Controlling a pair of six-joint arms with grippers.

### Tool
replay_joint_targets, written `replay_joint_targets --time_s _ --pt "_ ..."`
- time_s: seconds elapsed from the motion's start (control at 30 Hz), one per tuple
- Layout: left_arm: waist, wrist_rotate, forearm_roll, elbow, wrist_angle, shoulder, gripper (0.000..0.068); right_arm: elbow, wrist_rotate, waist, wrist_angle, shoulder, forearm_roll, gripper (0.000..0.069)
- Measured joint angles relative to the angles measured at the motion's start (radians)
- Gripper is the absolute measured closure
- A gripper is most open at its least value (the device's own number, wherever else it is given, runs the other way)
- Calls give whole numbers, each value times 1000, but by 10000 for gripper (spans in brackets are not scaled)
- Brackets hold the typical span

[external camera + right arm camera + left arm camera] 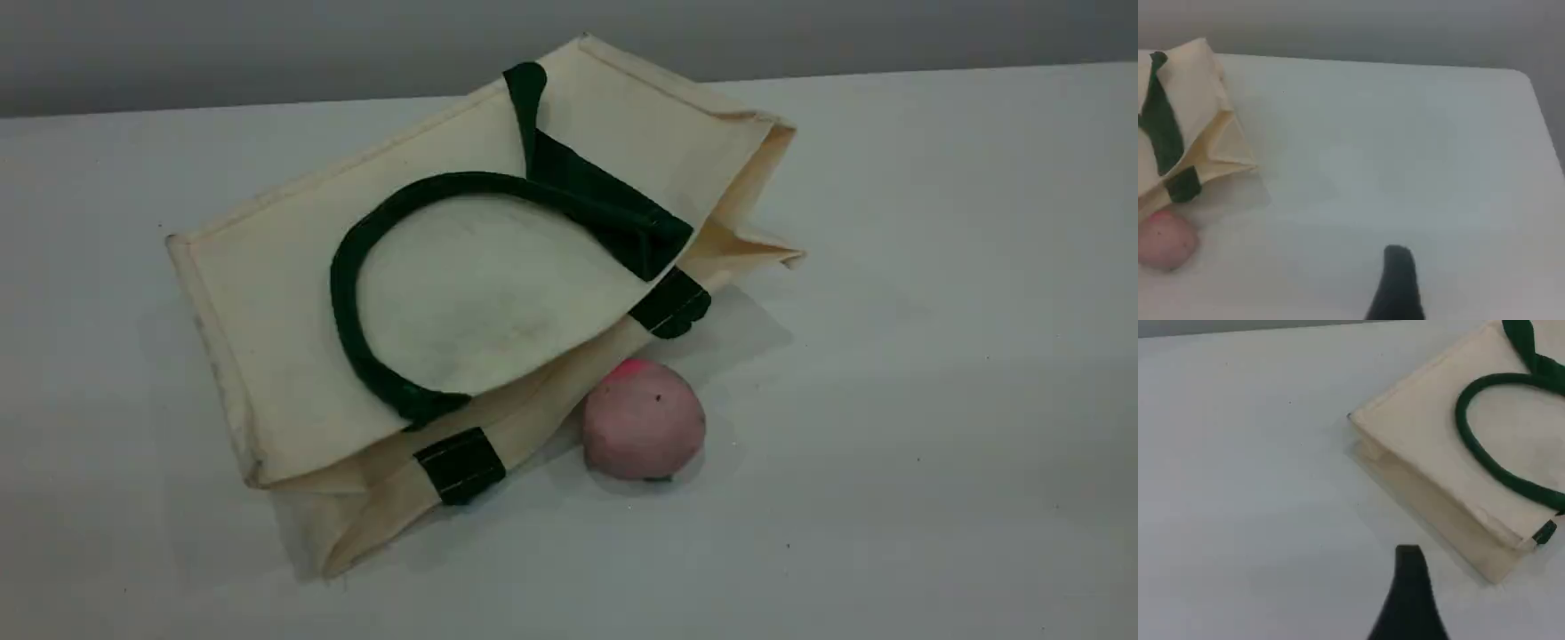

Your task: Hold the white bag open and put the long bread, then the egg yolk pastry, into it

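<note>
The white bag lies flat on its side in the middle of the table. Its mouth faces the front right, and one dark green handle is folded back over the top panel. The left wrist view shows a corner of the bag, well beyond the one dark fingertip at the bottom edge. In the right wrist view the bag sits at far left, away from that gripper's fingertip. Neither fingertip touches or carries anything. The long bread is out of view. No arm appears in the scene view.
The round pink egg yolk pastry with a red top rests on the table right against the bag's mouth edge; it shows too as the pink round thing in the right wrist view. The white table's far right corner is rounded.
</note>
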Motion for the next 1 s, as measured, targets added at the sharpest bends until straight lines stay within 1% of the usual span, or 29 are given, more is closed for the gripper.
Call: replay_joint_targets --time_s 0.57,0.67,1.0 --pt "-1 0 0 0 0 0 177 0 0 1 0 0 0 170" --pt "11 0 1 0 -1 0 177 0 0 1 0 0 0 170" --pt "11 0 1 0 -1 0 177 0 1 -39 0 0 0 171"
